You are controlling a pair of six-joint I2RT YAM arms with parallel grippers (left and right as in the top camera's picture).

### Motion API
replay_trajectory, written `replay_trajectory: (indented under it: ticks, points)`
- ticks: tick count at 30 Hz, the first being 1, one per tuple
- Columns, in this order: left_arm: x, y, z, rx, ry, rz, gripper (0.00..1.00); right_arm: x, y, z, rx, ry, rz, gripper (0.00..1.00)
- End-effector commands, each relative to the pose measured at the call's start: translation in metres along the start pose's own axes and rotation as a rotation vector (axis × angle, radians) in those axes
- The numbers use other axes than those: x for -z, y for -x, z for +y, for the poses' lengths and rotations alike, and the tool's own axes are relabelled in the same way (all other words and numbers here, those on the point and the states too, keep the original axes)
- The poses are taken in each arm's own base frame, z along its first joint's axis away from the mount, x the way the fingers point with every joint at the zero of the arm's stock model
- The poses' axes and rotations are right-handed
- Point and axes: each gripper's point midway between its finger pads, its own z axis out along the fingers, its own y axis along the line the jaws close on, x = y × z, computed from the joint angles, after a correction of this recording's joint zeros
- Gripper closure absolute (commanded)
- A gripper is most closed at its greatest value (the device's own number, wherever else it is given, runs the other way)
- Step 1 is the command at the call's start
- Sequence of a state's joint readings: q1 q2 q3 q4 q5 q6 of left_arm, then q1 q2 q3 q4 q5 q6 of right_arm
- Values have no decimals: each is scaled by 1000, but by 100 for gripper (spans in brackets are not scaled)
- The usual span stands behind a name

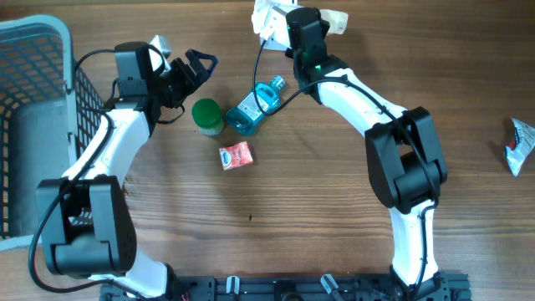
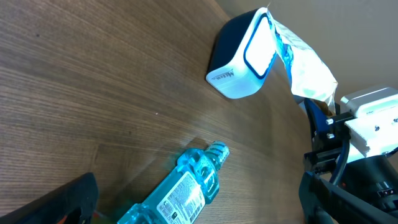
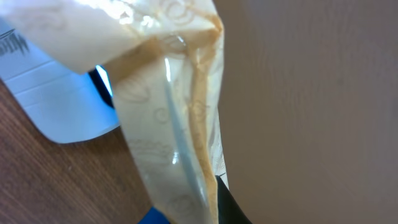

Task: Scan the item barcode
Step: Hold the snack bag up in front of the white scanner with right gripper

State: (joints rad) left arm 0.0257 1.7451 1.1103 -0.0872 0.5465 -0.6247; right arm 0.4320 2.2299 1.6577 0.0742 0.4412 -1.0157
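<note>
I'm pinching the packet in my right hand just beside the scanner. The left wrist view is showing both, the right wrist mostly film. My left hand is gaping wide.

A robotics lab is looking like a shop checkout: a white scanner is standing at the far edge of the wooden desk, a basket is sitting at its left edge.

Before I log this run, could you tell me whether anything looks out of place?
The blue bottle lies on its side beside the green jar, and a crumpled silver packet sits alone at far right. No spill visible.
</note>
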Motion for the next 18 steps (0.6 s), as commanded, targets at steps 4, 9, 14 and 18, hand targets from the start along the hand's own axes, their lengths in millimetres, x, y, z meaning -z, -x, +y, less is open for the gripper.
replay_trajectory:
  ticks: [4, 9, 14, 18]
  points:
    - [7, 5, 1, -7, 22, -12, 0, -1, 1, 15, -118, 61, 5, 95]
    - [7, -2, 7, 15, 46, 16, 0, 0, -2, 27, -107, 111, 15, 95]
    - [7, -2, 8, 15, 47, 16, 0, 0, -2, 27, -97, 109, 14, 95]
    - [7, -3, 8, 18, 49, 19, 0, 0, -3, 25, -108, 102, 22, 95]
